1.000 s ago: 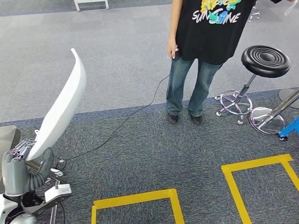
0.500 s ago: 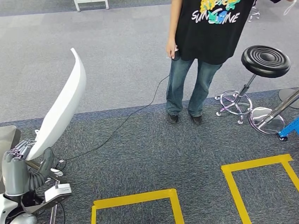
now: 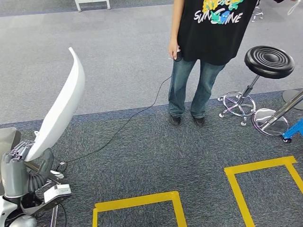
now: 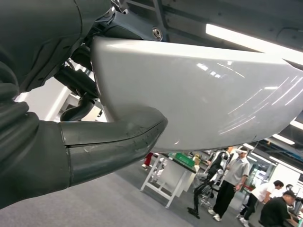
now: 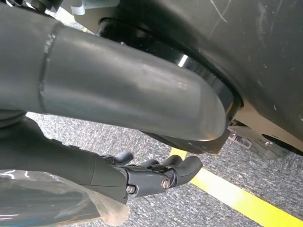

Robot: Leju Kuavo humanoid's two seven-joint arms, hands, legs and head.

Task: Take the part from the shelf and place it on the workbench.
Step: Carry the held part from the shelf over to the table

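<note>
Part [image 3: 58, 111]: long white curved panel, glossy, held at its lower end by left hand [image 3: 16, 172] at about 8 o'clock of the head view. Panel rises from the hand toward 1 o'clock, tilted, upper tip curling over, above the grey carpet [image 3: 118, 52] and not touching it. Left wrist view: thick grey thumb [image 4: 111, 142] pressed against the panel's underside, darker fingers [image 4: 76, 80] on the other face, so the hand is grasping the part [image 4: 200, 94]. Small white box [image 3: 57, 193] sits just below the left hand, near 7 o'clock.

Right hand [image 5: 118, 113]: seen close in the right wrist view, thumb stretched out straight, darker fingers [image 5: 168, 172] lying together and slightly curled, nothing visible in them; cannot tell if it is released or clenched. Yellow tape line [image 5: 243, 198] on the carpet beyond it.

Floor: two yellow tape outlines, one [image 3: 139, 202] at 6 o'clock, one [image 3: 250, 168] at 4 o'clock, well apart. Dark carpet strip [image 3: 161, 151] takes the lower half, lighter grey above it. Person [image 3: 210, 47] in black printed T-shirt and jeans stands at 12 to 1 o'clock, hand holding a small dark device, black cable [image 3: 121, 130] running from it across the floor toward the robot's left side. Black round stool [image 3: 268, 61] with chrome base just beside the person at 2 o'clock. Second chrome base [image 3: 270, 122] near it at 3 o'clock. Blue object [image 3: 293, 129] at the 3 o'clock edge, too cut off to identify.
</note>
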